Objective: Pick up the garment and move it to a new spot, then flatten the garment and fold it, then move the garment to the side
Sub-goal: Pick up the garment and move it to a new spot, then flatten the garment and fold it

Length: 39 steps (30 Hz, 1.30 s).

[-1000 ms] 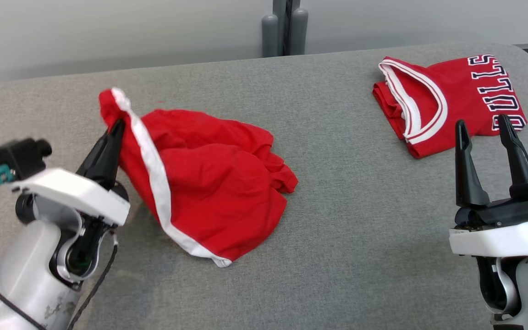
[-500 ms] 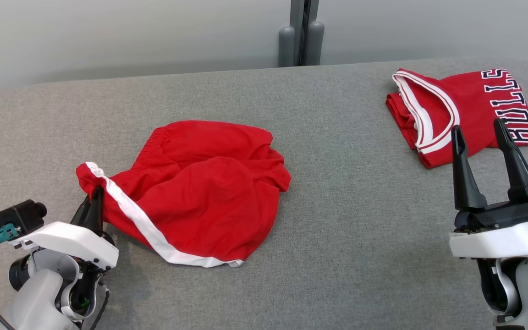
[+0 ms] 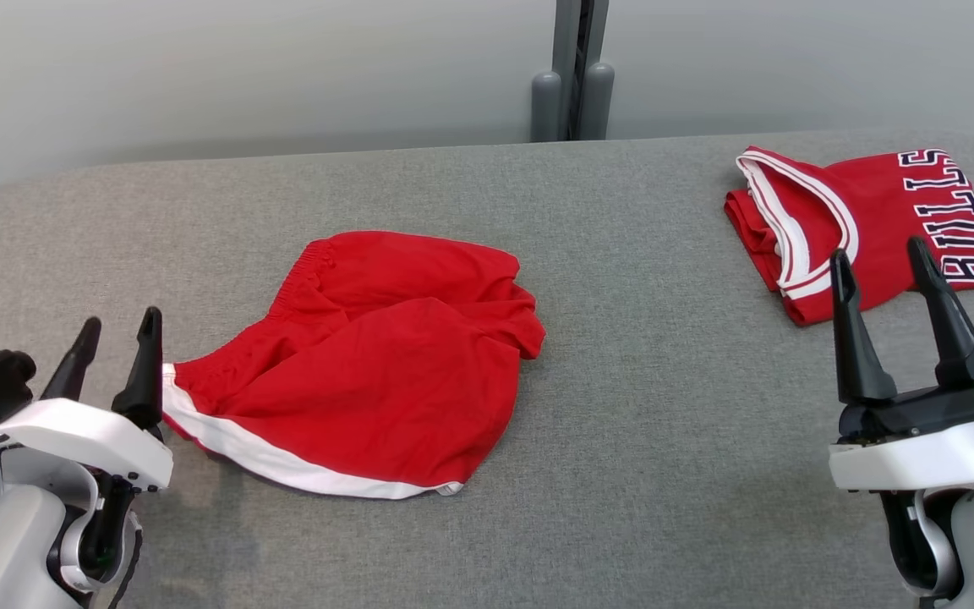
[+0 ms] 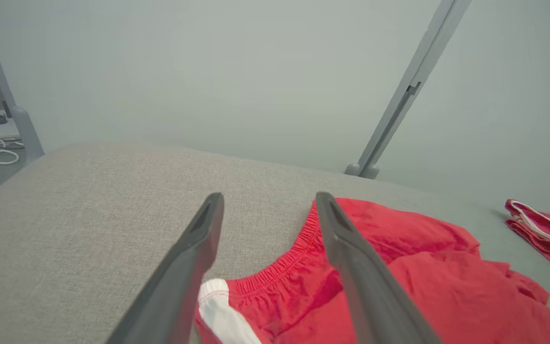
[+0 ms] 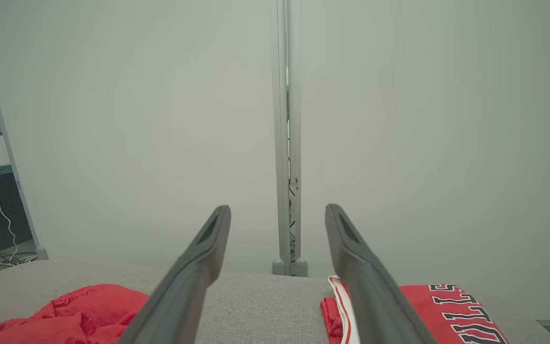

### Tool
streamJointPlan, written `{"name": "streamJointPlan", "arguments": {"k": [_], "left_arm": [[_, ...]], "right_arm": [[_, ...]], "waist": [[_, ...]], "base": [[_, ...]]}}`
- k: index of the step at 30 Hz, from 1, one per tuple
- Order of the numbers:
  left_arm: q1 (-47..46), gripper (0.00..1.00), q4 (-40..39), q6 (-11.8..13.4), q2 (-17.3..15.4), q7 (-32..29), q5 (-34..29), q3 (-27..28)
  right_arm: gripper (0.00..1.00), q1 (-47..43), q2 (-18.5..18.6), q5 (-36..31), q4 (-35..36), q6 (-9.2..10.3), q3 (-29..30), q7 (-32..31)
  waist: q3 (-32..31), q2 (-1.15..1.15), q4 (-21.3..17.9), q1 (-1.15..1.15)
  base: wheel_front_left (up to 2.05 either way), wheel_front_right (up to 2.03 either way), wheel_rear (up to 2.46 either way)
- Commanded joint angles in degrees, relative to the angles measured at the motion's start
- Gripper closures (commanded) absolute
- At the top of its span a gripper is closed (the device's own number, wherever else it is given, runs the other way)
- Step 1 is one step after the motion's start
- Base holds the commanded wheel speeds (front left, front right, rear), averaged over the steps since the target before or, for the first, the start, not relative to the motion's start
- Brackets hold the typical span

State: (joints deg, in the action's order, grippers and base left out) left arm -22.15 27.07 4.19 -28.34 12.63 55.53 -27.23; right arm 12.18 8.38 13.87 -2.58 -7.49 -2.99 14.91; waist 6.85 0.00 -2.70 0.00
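Garment: red "BULLS" jersey, folded, lying at the far right of the grey table. Right gripper: upright before it, fingers spread, empty. Left gripper: low left, fingers parted, at the white-trimmed corner of the red shorts.

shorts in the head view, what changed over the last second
The left gripper was shut on the white-trimmed edge of the shorts, holding it raised. It carried that edge down and toward the robot's near left, then opened and let go, so the shorts lie on the grey table. The right gripper stayed open and the folded jersey stayed put; their shift in the picture is the camera moving.
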Motion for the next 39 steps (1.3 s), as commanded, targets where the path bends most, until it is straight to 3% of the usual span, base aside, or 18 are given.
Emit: {"name": "streamJointPlan", "arguments": {"k": [1, 4, 5, 9, 17, 26, 32, 39], "left_arm": [[0.6, 0.0, -1.6, 0.7, -0.6, 0.0, -0.6, 0.0], [1.8, 0.0, -7.1, 2.9, -2.9, -0.5, -2.5, -0.6], [2.9, 0.0, -10.5, 5.0, -4.4, -0.8, -3.9, -0.7], [6.4, 0.0, -17.4, 9.4, -6.1, -0.3, -5.3, -0.1], [13.9, 0.0, -25.8, 17.4, -6.1, 1.3, -8.9, 0.0], [15.0, 0.0, -28.5, 19.6, -5.5, 1.9, -11.3, -0.3], [15.7, 0.0, -28.2, 19.2, -4.1, 2.2, -12.0, -0.4], [14.4, 0.0, -27.0, 17.4, -1.9, 2.5, -12.6, -0.7]], "right_arm": [[0.0, -1.0, 0.3, 0.2, 0.0, -0.02, -0.2, 0.3], [0.0, -1.1, 0.0, 0.4, -0.3, -0.02, -0.5, 0.3], [0.0, -1.5, -0.1, 0.5, -0.5, -0.02, -0.7, 0.3], [0.0, -2.5, -0.4, 0.6, -0.7, -0.02, -1.3, 0.3], [0.0, -4.2, -0.7, 1.3, -1.4, -0.02, -2.0, 0.3], [0.0, -3.3, 1.0, 2.1, -3.2, -0.02, -5.9, -0.3], [0.0, -2.8, 4.3, 5.4, -5.3, -0.02, -15.0, -4.8], [0.0, 0.6, 7.0, 10.8, -11.7, -0.02, -29.2, -12.4]], "waist": [[-0.1, 0.0, 0.2, 0.0], [-0.3, 0.0, 0.6, 0.0], [-0.4, 0.0, 0.7, 0.0], [-0.5, 0.0, 0.5, 0.0], [-0.5, 0.0, 0.3, 0.0], [-0.8, 0.0, 1.4, 0.0], [-0.8, 0.0, 3.0, 0.0], [-0.2, 0.0, 8.1, 0.0]], "base": [[0.0, 0.0, 0.0], [0.0, 0.0, 0.0], [0.0, 0.0, 0.0], [0.0, 0.0, 0.0], [0.0, 0.0, 0.0], [0.0, 0.0, 0.0], [0.0, 0.0, 0.0], [0.0, 0.0, 0.0]]}}
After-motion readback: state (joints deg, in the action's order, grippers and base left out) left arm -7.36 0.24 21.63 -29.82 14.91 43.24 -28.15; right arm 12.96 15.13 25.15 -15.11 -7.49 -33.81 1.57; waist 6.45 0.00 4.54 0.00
